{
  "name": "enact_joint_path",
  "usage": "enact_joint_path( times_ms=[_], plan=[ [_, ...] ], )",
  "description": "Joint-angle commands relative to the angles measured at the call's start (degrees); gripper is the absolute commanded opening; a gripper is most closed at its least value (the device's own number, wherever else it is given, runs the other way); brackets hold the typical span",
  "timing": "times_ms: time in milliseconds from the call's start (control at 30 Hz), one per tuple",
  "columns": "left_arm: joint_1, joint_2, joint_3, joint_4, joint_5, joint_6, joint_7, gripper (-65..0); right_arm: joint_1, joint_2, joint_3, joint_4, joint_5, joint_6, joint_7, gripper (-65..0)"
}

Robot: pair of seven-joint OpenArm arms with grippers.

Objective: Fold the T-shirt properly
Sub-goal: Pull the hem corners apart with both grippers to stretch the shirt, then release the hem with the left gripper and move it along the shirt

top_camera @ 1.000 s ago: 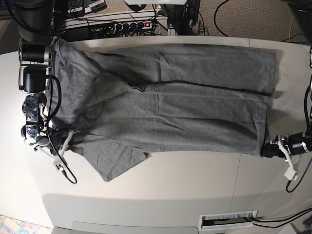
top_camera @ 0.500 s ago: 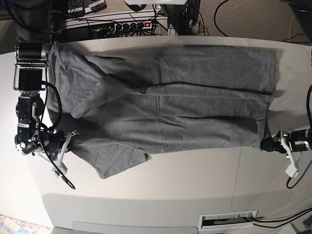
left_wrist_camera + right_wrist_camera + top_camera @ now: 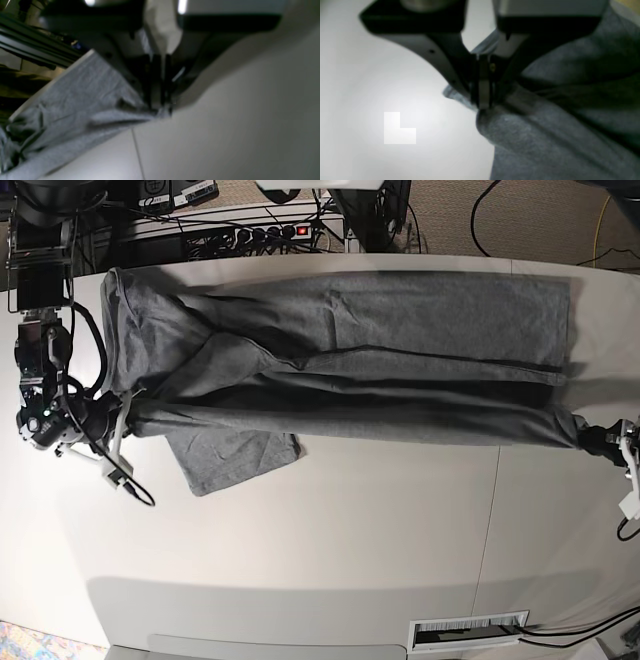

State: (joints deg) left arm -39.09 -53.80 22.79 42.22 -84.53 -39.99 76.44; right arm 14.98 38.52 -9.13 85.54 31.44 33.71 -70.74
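Base view: the T-shirt (image 3: 340, 370) lies stretched lengthwise across the white surface (image 3: 330, 540), collar end toward the view's left, hem end toward its right.
Left hand (image 3: 592, 438): clenched on the near hem corner at the view's right edge; in the left wrist view the jaws stand together with grey cloth pinched at their tips (image 3: 160, 110).
Right hand (image 3: 118, 416): clenched on the cloth at the shoulder end; in the right wrist view the jaws are pressed together on a bunched edge (image 3: 482, 105).
Step in hand: by my reading, a lengthwise fold, the near long edge raised and taut between both hands.
Next move: likely both hands carrying that edge together toward the far side and laying it flat and even before letting go.
Look of the shirt: plain heather grey, long ridges and a dark shadow along the lifted edge.
Sleeve (image 3: 235, 460): loose, lying flat on the near side.
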Motion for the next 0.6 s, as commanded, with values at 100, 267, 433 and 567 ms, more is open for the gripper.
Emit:
enact_joint_path(
  times_ms=[100,267,433,567],
  plan=[
    [-1.66,-2.1,-0.57,0.39,-0.47,-0.01,3.56,-65.0,-1.62,1.49,2.19,3.23,-0.98,-0.28,-1.11,-65.0],
    [-1.18,-2.1,-0.57,0.39,-0.47,-0.01,3.56,-65.0,-5.97,1.49,7.41,6.67,0.2,-0.28,-1.57,-65.0],
    [2.05,-2.1,-0.57,0.39,-0.47,-0.01,3.56,-65.0,-11.52,1.49,14.23,9.22,2.03,-0.26,-1.73,-65.0],
    [5.7,-2.12,-0.57,0.39,-0.47,-0.01,3.56,-65.0,-15.32,1.49,18.75,10.12,2.62,-0.2,-1.7,-65.0]
  ],
)
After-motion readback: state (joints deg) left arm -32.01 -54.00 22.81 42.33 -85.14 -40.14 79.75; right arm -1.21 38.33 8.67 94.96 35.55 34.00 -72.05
